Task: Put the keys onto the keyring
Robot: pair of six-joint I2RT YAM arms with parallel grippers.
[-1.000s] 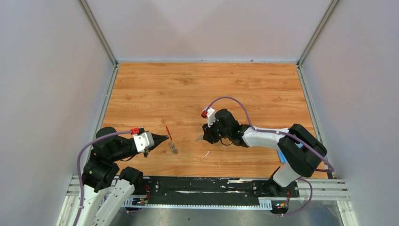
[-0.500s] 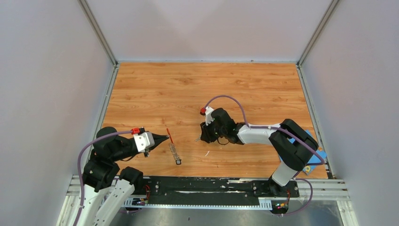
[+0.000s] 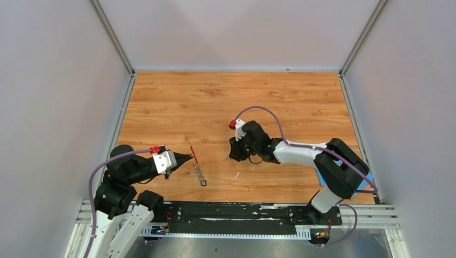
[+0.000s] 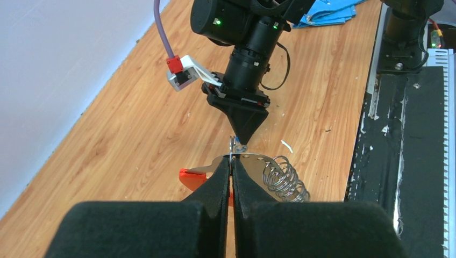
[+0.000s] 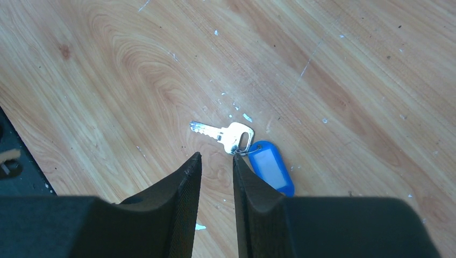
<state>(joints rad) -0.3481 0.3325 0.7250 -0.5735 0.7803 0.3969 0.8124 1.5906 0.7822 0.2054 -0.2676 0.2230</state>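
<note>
Key [image 5: 226, 133], blue-tagged, lies flat on the table [image 5: 107, 64], centre-right, just past your right hand [image 5: 216, 157]; its fingers stand slightly apart, empty. Step: pick-up. Next, lower and close on the head. Left hand [image 4: 232, 161], near left, clamps the keyring [image 4: 282, 180]. Only the right wrist view shows the key clearly; the left wrist and top views show the clamp.
</note>
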